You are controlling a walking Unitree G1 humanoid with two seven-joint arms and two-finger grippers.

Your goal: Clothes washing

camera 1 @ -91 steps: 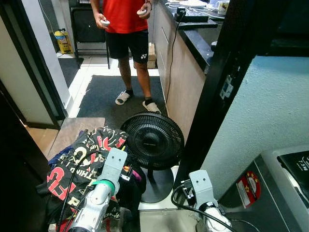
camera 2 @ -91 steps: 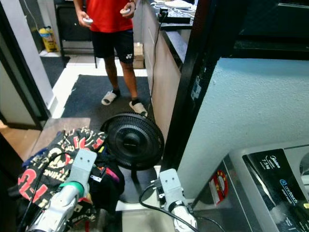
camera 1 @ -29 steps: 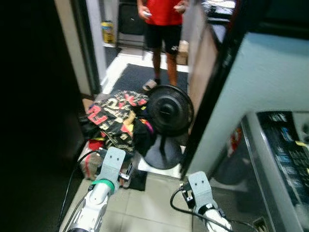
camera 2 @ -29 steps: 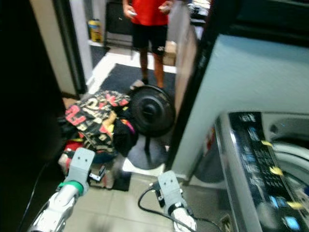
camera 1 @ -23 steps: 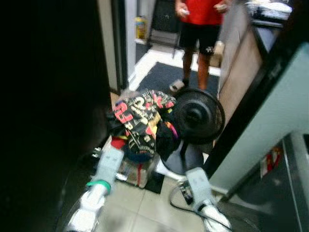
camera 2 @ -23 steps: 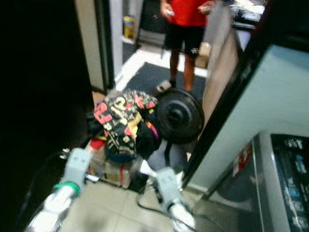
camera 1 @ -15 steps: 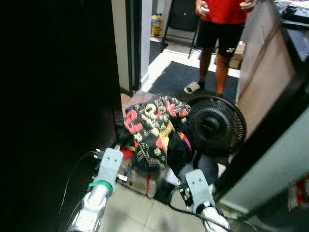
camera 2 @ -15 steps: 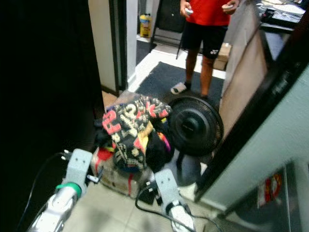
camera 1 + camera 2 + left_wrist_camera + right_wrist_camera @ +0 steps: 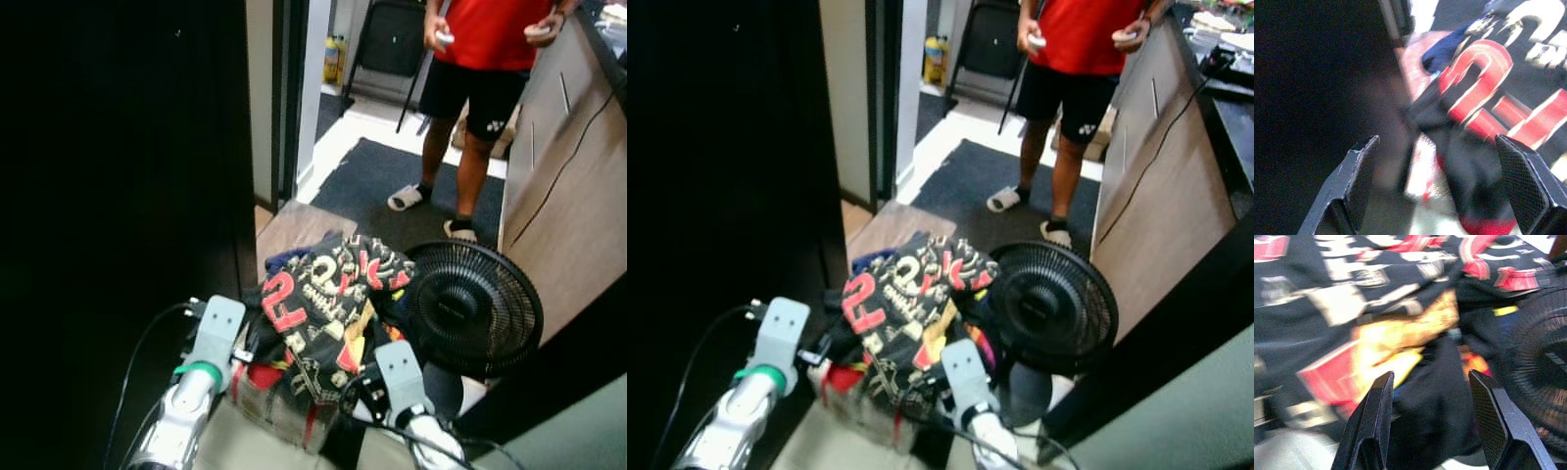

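Lying in a rumpled heap, the laundry pile (image 9: 318,304) is topped by a soft black cloth printed with bold red, white and yellow lettering, spilling over a clear basket (image 9: 279,411) on the floor just beside a round black mesh fan (image 9: 473,308). Facing it, the left hand (image 9: 1442,188) and right hand (image 9: 1432,423) are both hanging released, fingers spread. Beyond, a person (image 9: 480,88) is standing on a dark mat (image 9: 377,191).

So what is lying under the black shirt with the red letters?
Under the black printed shirt there are more clothes: dark blue cloth at the back, dark and red pieces at the front. They rest on a clear container. The shirt covers the rest.
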